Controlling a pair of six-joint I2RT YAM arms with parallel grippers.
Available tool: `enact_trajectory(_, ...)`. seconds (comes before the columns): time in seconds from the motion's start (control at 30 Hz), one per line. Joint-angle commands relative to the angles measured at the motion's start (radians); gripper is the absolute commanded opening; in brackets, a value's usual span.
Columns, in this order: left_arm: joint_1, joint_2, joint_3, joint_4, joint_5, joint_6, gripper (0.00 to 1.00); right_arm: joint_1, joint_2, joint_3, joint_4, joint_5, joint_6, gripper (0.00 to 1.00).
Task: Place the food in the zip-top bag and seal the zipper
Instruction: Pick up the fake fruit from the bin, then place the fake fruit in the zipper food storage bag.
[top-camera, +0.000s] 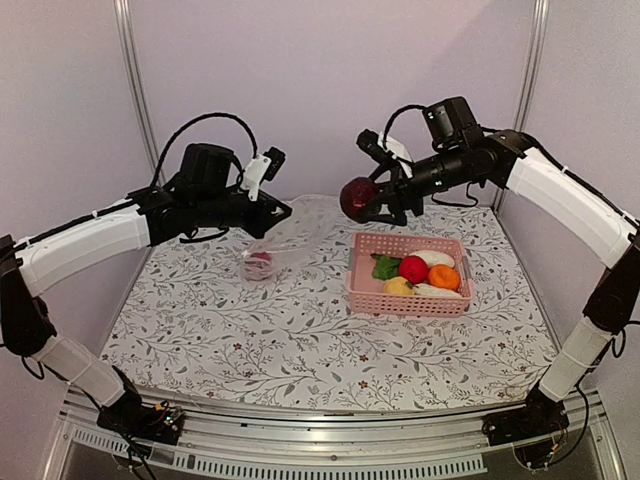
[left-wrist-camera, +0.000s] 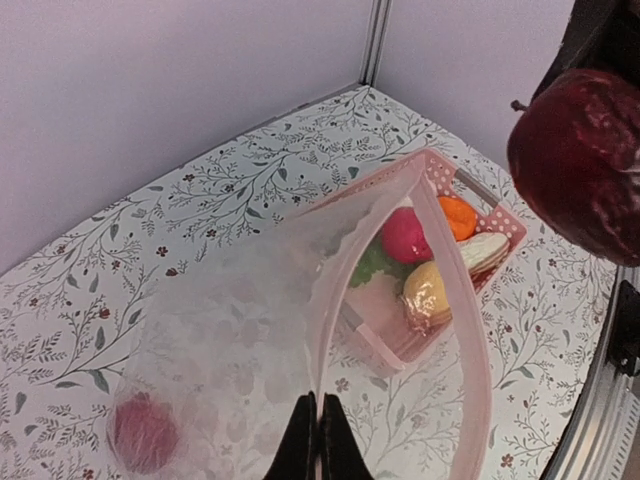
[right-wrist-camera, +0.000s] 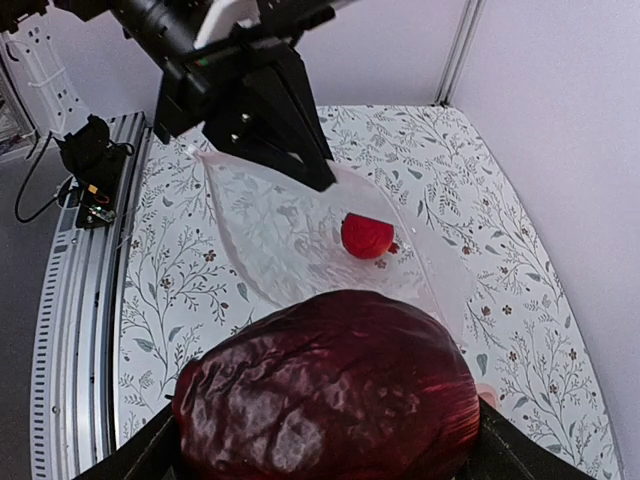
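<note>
We are recording the left claw as closed. It is pinching one side of the zipper of the bag partway along and holding that edge up above the bench. The bag's lower end is lying on the bench, left of centre and towards the far edge.

In the left wrist view the zipper's two strands are parting from the far corner, so the mouth is standing open. One red ball is sitting inside the bag at its low end.

The right claw is gripping a maroon fruit between its fingers. It is holding the fruit in the air over the far half of the bench, above the gap between bag and basket. The fruit is hanging outside the bag and clear of it.

The basket is sitting on the right half of the bench, just beside the bag and not touching it. We are counting these pieces inside it:

- a green leafy piece
- a second red ball
- an orange piece
- a yellow piece
- two white oblongs, one at the far side and one at the near side
</note>
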Motion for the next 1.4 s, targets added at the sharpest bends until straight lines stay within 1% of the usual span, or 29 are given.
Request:
enact_trajectory(0.0,-0.04,0.037,0.062,-0.052,-0.052,-0.085,0.0,0.022,-0.037,0.082,-0.017,-0.126,-0.015,0.6)
enact_trajectory(0.13,-0.068,0.065,0.105,-0.051,-0.068,-0.136,0.0,0.037,-0.018,0.137,0.036,-0.122,0.006,0.6)
enact_trajectory(0.27,-0.086,0.093,0.163,-0.086,-0.104,-0.21,0.0,0.05,0.008,0.14,0.108,-0.12,0.051,0.61)
enact_trajectory(0.37,-0.101,0.117,0.251,-0.167,-0.171,-0.32,0.0,0.07,0.028,0.143,0.141,-0.074,0.054,0.61)
enact_trajectory(0.43,-0.105,0.126,0.29,-0.198,-0.166,-0.39,0.0,0.082,0.043,0.161,0.148,-0.037,0.057,0.61)
enact_trajectory(0.53,-0.108,0.129,0.319,-0.216,-0.162,-0.448,0.0,0.097,0.062,0.171,0.158,0.006,0.054,0.61)
enact_trajectory(0.7,-0.109,0.124,0.339,-0.235,-0.172,-0.429,0.0,0.121,0.085,0.169,0.163,0.079,0.048,0.63)
enact_trajectory(0.87,-0.108,0.124,0.319,-0.223,-0.17,-0.404,0.0,0.15,0.1,0.175,0.175,0.152,0.045,0.64)
enact_trajectory(1.0,-0.107,0.126,0.3,-0.219,-0.178,-0.398,0.0,0.154,0.132,0.164,0.178,0.202,0.066,0.68)
enact_trajectory(1.13,-0.107,0.121,0.293,-0.229,-0.209,-0.39,0.0,0.155,0.165,0.158,0.177,0.244,0.077,0.75)
enact_trajectory(1.27,-0.107,0.11,0.293,-0.243,-0.244,-0.395,0.0,0.154,0.159,0.157,0.183,0.263,0.081,0.8)
enact_trajectory(1.37,-0.108,0.099,0.282,-0.236,-0.257,-0.397,0.0,0.154,0.152,0.158,0.191,0.272,0.081,0.89)
